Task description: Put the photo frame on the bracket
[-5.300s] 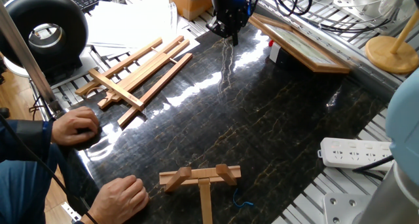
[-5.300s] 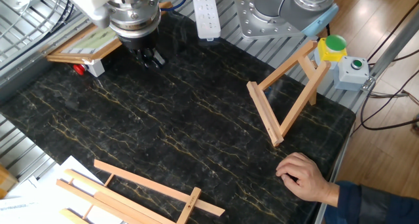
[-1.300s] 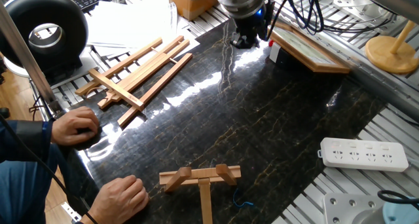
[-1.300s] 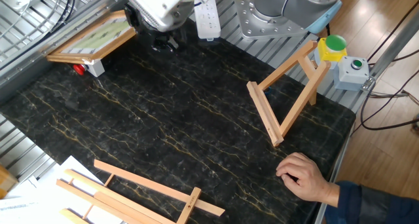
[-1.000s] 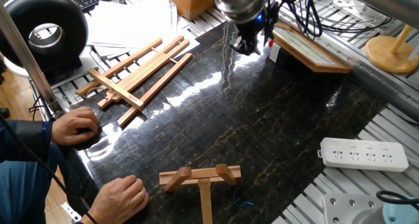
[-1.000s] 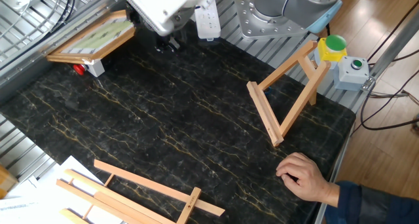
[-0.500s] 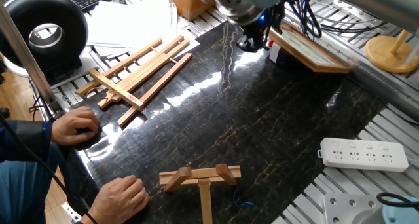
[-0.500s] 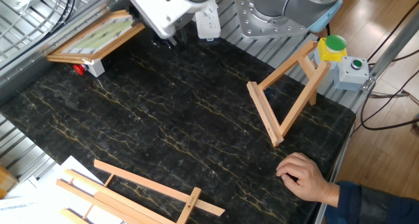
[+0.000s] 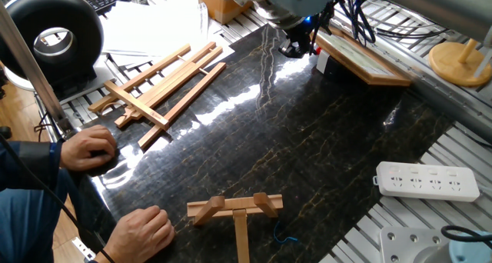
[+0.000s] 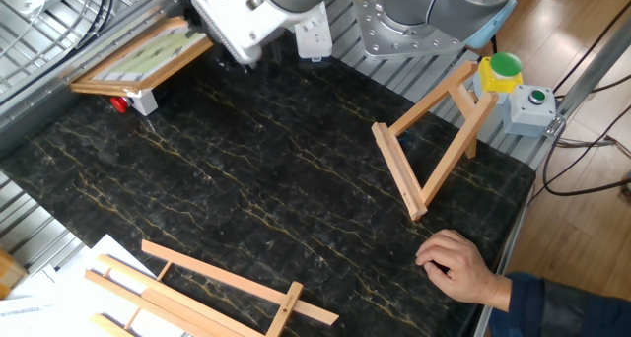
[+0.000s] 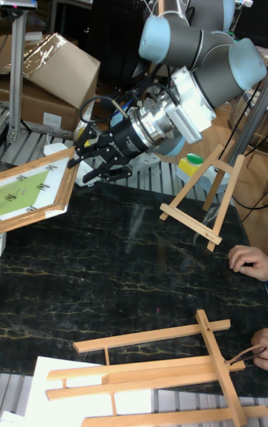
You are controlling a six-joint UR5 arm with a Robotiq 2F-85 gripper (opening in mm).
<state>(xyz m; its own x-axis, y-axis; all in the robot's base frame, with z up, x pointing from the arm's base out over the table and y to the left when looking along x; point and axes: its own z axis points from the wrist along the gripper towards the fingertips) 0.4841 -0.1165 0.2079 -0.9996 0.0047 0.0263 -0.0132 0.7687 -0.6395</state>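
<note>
The UR5 arm [image 11: 195,39] reaches down and sideways from its grey-and-blue joints, its wrist tilted toward the photo frame. The gripper [image 11: 83,159] hangs above the dark marbled tabletop [image 9: 307,148] with its black fingers spread and nothing between them, their tips just beside the near corner of the photo frame [image 11: 30,194] without a clear touch.

The tabletop is black stone veined with gold, set on a bed of metal rails. The photo frame lies tilted at one edge of it, propped on a small white block [image 10: 138,101], picture side up with a green print showing. The big easel of long slats [image 9: 157,90] lies flat at the opposite side. The bracket [image 10: 434,145] stands upright on the stone, well apart from the photo frame, near the arm's grey base [image 10: 424,17]. A person's hand [image 10: 458,263] rests on the table edge close to the bracket. A white power strip [image 9: 427,181] lies on the rails, and a cardboard box [image 11: 56,73] sits behind.
</note>
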